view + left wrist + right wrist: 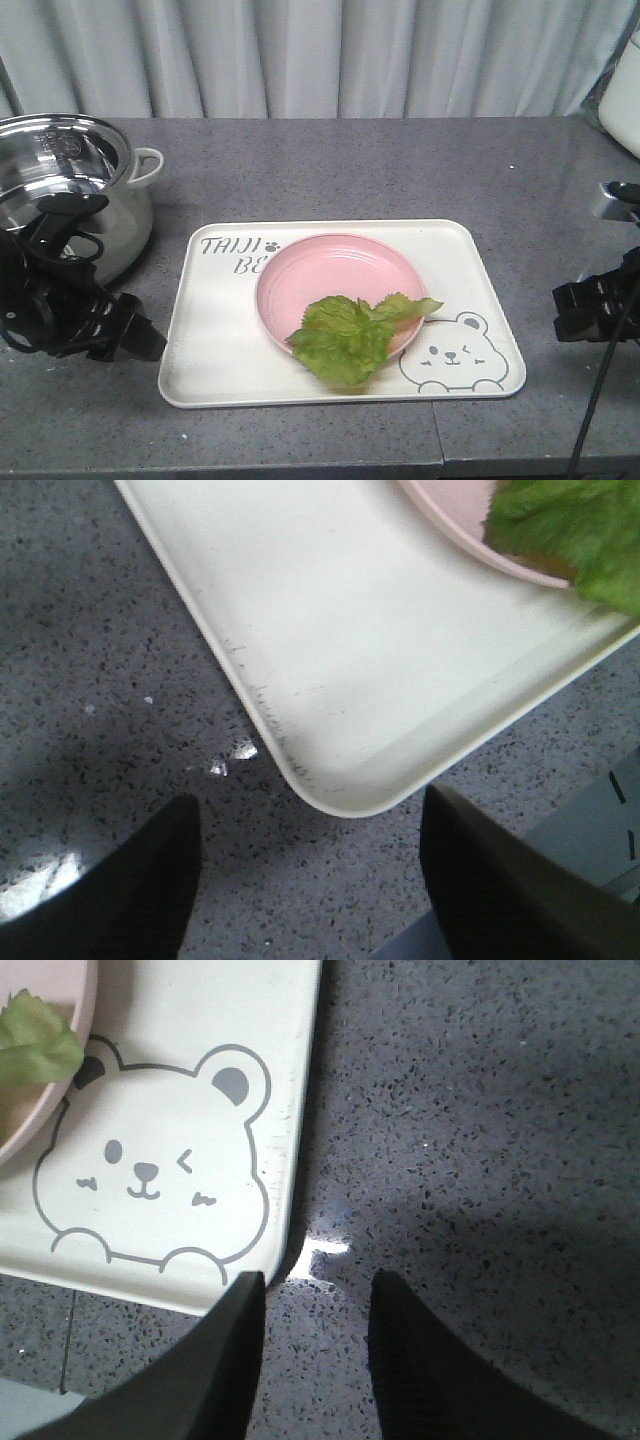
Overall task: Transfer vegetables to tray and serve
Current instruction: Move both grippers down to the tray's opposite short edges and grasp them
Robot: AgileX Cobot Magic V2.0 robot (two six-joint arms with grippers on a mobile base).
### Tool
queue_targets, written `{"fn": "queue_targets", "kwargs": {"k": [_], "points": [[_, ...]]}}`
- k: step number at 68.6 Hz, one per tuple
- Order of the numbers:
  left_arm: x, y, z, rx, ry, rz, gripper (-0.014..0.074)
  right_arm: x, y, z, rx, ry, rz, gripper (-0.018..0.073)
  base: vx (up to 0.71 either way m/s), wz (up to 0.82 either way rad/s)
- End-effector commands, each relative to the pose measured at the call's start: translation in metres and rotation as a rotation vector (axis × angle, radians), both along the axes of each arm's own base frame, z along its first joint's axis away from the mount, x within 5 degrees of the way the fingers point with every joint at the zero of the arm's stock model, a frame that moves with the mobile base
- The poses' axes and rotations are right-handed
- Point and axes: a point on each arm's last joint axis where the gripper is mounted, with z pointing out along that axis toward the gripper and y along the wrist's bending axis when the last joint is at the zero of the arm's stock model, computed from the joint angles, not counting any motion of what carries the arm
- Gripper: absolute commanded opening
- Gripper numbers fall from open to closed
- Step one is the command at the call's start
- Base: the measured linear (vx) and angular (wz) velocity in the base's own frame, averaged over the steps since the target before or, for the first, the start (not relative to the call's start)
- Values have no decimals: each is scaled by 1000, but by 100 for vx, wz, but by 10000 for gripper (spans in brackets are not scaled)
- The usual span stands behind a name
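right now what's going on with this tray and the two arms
Nothing is being held at this moment. The lettuce leaf lies on the pink plate, hanging over its front rim, and the plate sits on the cream tray. The left gripper hovers open over the counter at the tray's near left corner. The right gripper is open at the near right corner, by the bear drawing. A steel pot stands off to the left.

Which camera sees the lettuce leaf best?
The front view: the whole lettuce leaf shows, lying over the edge of the pink plate. The left wrist view catches only a blurry corner; the right wrist view, a small tip.
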Motion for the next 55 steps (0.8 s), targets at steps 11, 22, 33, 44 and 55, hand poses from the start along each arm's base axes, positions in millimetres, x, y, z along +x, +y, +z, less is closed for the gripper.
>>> {"fn": "queue_targets", "kwargs": {"k": [11,22,33,44,55], "points": [[17,-4,-6,-45,-12,71,451,10,0,5,10,-59,12,251,0,0],[22,-7,-16,-60,28,85,451,16,-1,0,13,-68,29,251,0,0],[27,-10,-22,-101,56,116,451,22,0,-6,23,-72,46,251,0,0],[32,-13,-31,-125,91,155,451,26,1,-12,45,-66,62,251,0,0],[37,-13,-37,-122,93,169,451,32,2,-20,69,-49,64,251,0,0]]}}
